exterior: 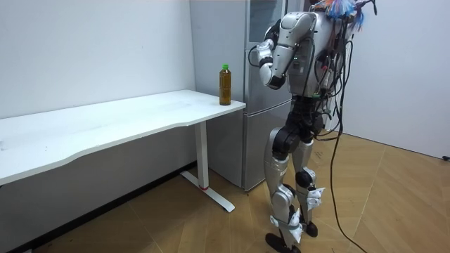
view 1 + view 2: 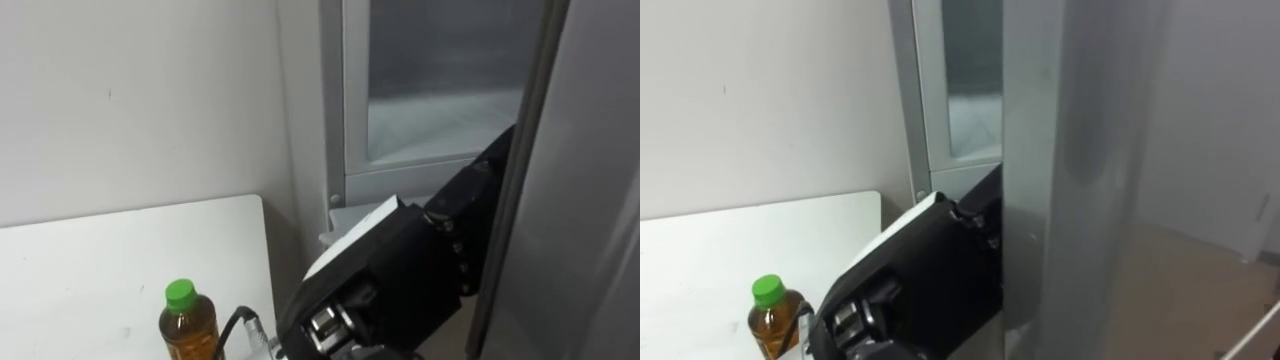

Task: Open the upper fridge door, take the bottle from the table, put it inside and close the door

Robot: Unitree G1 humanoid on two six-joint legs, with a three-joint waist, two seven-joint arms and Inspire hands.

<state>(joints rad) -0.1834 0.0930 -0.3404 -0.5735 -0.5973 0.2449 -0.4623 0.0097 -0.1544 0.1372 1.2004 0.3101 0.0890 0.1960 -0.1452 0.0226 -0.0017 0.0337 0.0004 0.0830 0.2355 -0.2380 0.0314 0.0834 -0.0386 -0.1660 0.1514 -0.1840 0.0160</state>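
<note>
Fingers first: honestly can't tell whether they're spread or curled. The left hand (image 2: 472,198) reaches up from the lower left, and its tip slips behind the edge of a grey door panel (image 2: 590,200), so the business end is hidden. In the room view the same arm is raised at about chest height against the front of the fridge.

Going by size from there: the fridge (image 1: 225,140) is a tall grey unit, and the hidden fingers are right at its upper section. Just up and left of them there's a pale frame around the open upper compartment. The robot stands upright on the wood floor (image 1: 394,204), squarely facing the fridge.

Next is the white tabletop (image 2: 100,260), which sits below and to the left of the fingers. Its end nearly butts against the fridge's side, and a plain white wall (image 2: 130,100) runs behind it.

Smallest thing is the bottle (image 2: 187,325), with amber liquid and a green cap. It's standing upright on the tabletop near the corner closest to the fridge. It's well down and left of the fingers and nothing is touching it, so it's not in the fridge yet.
</note>
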